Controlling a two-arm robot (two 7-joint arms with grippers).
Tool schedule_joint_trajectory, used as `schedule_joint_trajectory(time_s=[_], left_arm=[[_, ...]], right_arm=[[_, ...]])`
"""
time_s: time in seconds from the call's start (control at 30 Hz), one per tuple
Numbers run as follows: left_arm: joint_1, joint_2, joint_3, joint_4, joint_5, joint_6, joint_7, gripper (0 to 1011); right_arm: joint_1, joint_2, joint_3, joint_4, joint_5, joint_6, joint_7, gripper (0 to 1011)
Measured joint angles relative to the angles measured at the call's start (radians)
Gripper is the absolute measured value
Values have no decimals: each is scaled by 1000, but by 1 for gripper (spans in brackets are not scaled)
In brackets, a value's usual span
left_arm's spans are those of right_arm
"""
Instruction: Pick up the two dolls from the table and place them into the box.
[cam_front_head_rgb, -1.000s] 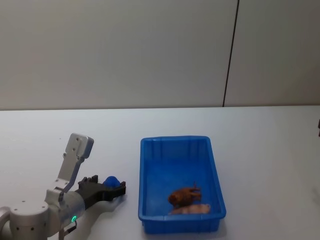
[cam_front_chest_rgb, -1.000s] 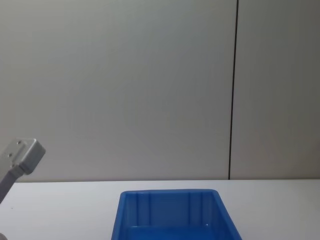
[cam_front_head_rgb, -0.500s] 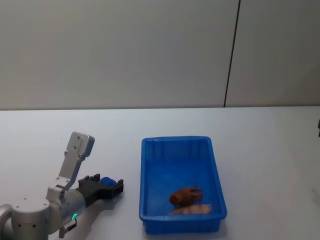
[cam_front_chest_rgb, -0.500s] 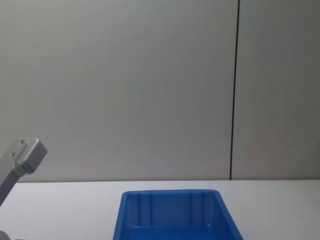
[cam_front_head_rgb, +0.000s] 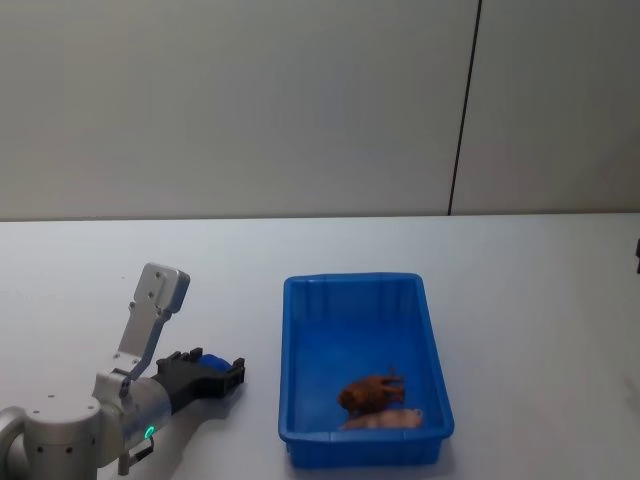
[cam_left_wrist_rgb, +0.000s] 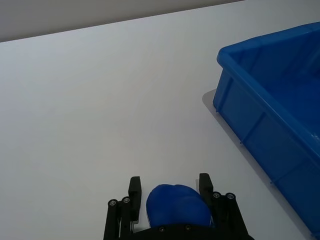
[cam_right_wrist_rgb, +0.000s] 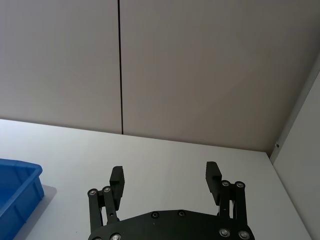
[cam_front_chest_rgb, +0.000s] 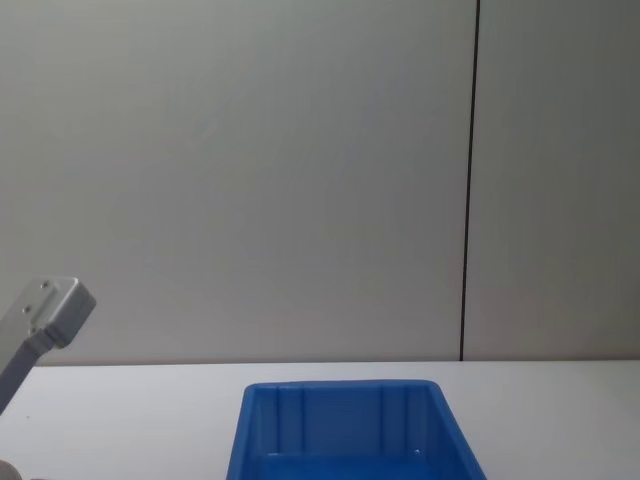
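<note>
While the left gripper (cam_front_head_rgb: 232, 372) is hanging low over the table (cam_front_head_rgb: 520, 290) on the left side of the box (cam_front_head_rgb: 292, 370), its two black fingers (cam_left_wrist_rgb: 134, 186) are standing apart on either side of a rounded blue object (cam_left_wrist_rgb: 177, 206) that is sitting between them; nothing is being pinched, and the white tabletop ahead of the fingertips is lying bare. In the left wrist view the gripper (cam_left_wrist_rgb: 169, 183) is pointing across the table with the box's (cam_left_wrist_rgb: 260, 125) outer wall and thick rim rising just beside it. The left arm's grey link (cam_front_head_rgb: 152, 310) is angling upward behind the gripper, and in the chest view its squared end (cam_front_chest_rgb: 48, 312) is showing at the left edge.

The right gripper (cam_right_wrist_rgb: 166, 176) is holding off to the right, raised above the table's far right part, its fingers (cam_right_wrist_rgb: 118, 176) spread wide with only empty air between them; a corner of the box (cam_right_wrist_rgb: 15, 192) is showing to one side of it.

Inside the box, both dolls are lying in the near end. The brown doll (cam_front_head_rgb: 368, 391) is resting on the floor of the bin, and the pale pink doll (cam_front_head_rgb: 385, 419) is lying just in front of it, against the near wall, the two touching or almost so. In the chest view the box's (cam_front_chest_rgb: 345, 388) far rim and ribbed inner walls are facing the camera.
</note>
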Motion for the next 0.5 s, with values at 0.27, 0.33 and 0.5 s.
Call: schedule_joint_trajectory(time_s=[0.27, 0.33, 0.5], left_arm=[[0, 0, 0, 0, 2, -7, -1, 688], [2, 1, 1, -6, 4, -20, -2, 673], [3, 5, -5, -25, 10, -49, 0, 565]], right_arm=[[0, 0, 0, 0, 0, 0, 0, 1001], [0, 0, 0, 0, 0, 0, 0, 1001], [0, 0, 0, 0, 0, 0, 0, 1001]])
